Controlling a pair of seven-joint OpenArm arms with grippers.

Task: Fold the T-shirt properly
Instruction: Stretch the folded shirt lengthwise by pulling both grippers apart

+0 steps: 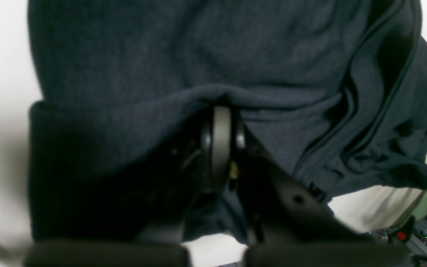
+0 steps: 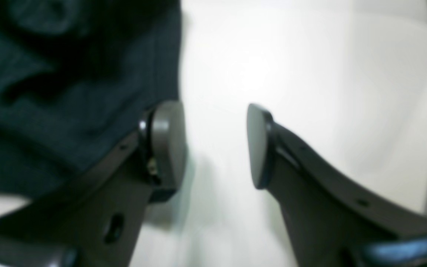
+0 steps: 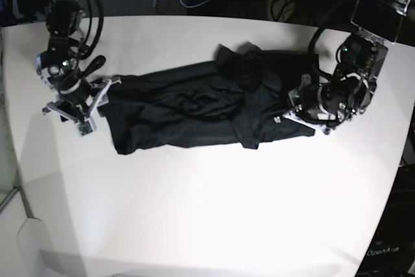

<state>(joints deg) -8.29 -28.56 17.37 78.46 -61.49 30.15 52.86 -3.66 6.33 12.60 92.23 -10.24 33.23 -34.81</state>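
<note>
Lying bunched lengthwise across the white table (image 3: 207,212), black T-shirt (image 3: 194,105), left gripper (image 1: 221,111) clamped shut on a fabric fold, right gripper (image 2: 215,144) jaws apart, empty, at shirt's edge.

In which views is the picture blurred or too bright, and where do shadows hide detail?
Right wrist view: the open right tool and the T-shirt are soft and out of focus, and the white table is washed out. Left wrist view: deep shadow hides the cloth around the left tool; the left edge is smeared. Base view: sharp, unevenly lit, with glare on the white table and folds lost in the dark cloth.
</note>
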